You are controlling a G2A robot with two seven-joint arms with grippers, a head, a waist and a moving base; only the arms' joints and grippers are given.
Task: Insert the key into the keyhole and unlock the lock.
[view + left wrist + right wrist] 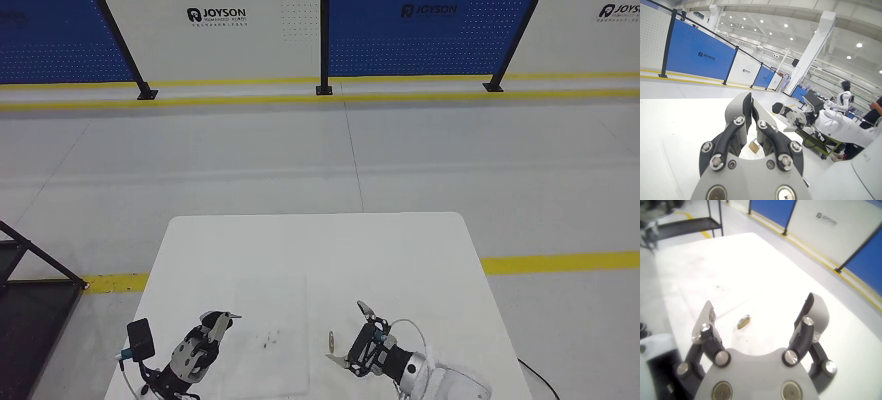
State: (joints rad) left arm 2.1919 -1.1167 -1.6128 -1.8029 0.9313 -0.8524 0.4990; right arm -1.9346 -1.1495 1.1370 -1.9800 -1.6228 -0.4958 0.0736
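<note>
Looking first at the fingers, we find the left gripper (pixel 751 111) closed, its two ribbed black pads (pixel 746 106) pressed together at the tips. We cannot tell whether anything thin is pinched between them. The right gripper (pixel 759 310) is spread wide, and its two fingers (pixel 819 309) hold nothing and touch nothing.

We count one padlock (pixel 754 147). It has a small squarish brass body with a curved silver shackle, and it rests on the smooth white table (pixel 400 260) close to the near edge. From above we place it between the two grippers, much nearer the right one and apart from both. In the right wrist view it lies on the tabletop beyond the open fingers, in line with the gap between them.

Each gripper has pale grey finger shells with rounded tips, black linkage arms, and shiny round metal pivots. A toothed black lining runs along the inner face of the fingers.
</note>
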